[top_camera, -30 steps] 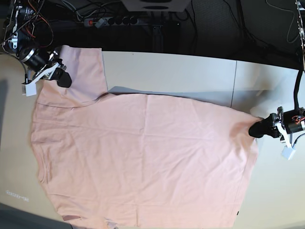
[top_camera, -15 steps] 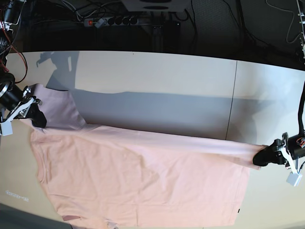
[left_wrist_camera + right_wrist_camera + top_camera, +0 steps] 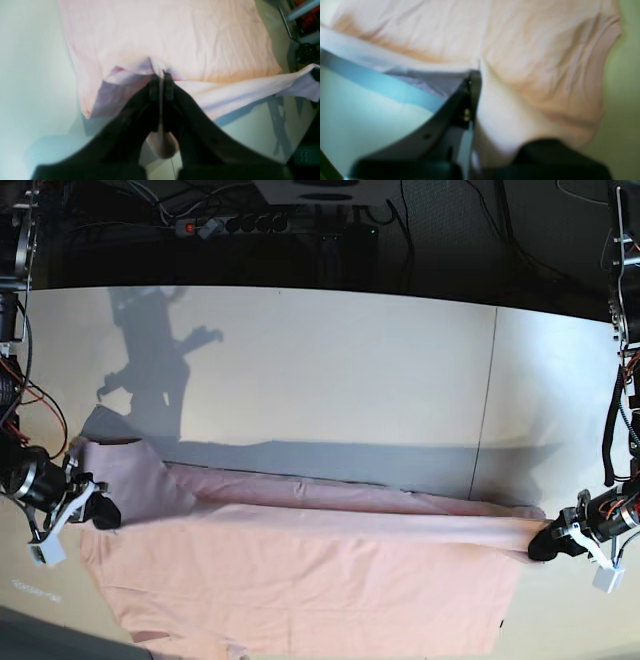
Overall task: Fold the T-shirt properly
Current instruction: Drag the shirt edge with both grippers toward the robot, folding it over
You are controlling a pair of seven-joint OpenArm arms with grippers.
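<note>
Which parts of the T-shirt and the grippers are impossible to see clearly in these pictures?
- T-shirt near edge: cut off by the base view's bottom border.
- Any print: not visible; only a plain side shows.
- Right gripper hold: right wrist view is blurred, cloth covers one finger.
- Left gripper far side: fabric bunches around it in the left wrist view.

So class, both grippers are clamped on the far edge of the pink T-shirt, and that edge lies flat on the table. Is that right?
Not quite. The left gripper and right gripper are clamped on the T-shirt, but the held edge is lifted off the table, not flat; the base view shows its shadow beneath.
</note>
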